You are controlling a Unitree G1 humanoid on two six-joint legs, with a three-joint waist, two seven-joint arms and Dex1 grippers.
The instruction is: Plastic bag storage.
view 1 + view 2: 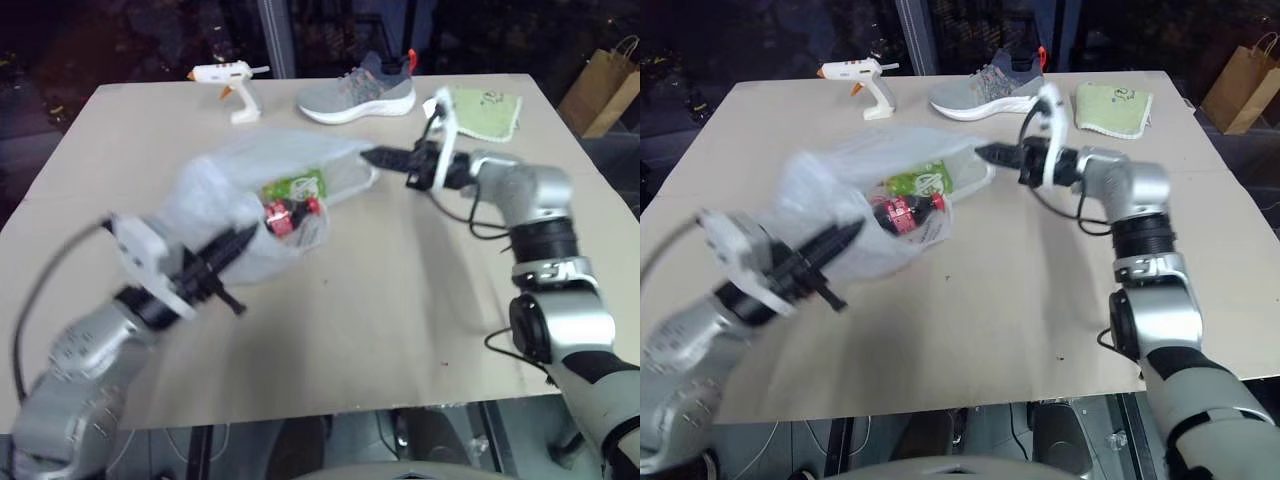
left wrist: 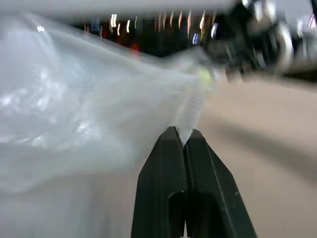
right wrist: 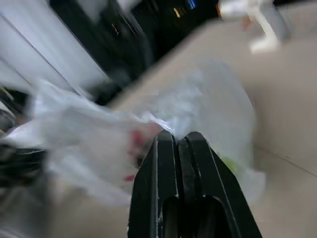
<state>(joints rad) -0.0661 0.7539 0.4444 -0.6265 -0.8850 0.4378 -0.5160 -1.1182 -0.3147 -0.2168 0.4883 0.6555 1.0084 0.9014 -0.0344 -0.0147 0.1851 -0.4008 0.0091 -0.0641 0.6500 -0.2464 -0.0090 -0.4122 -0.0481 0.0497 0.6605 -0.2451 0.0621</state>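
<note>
Progress: early | left gripper [image 1: 246, 236], right gripper [image 1: 372, 157] each clamped on plastic bag [image 1: 235, 190] edges | folding, stowing left.

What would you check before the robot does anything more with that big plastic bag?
1. Left gripper shut on the plastic bag: ok, film pinched at its tips.
2. Right gripper shut on the bag's far edge: ok.
3. Bag lifted off the table: cannot tell.
4. Shoe and glue gun apart from the bag: ok.
5. Green cloth apart from the bag: ok.
</note>
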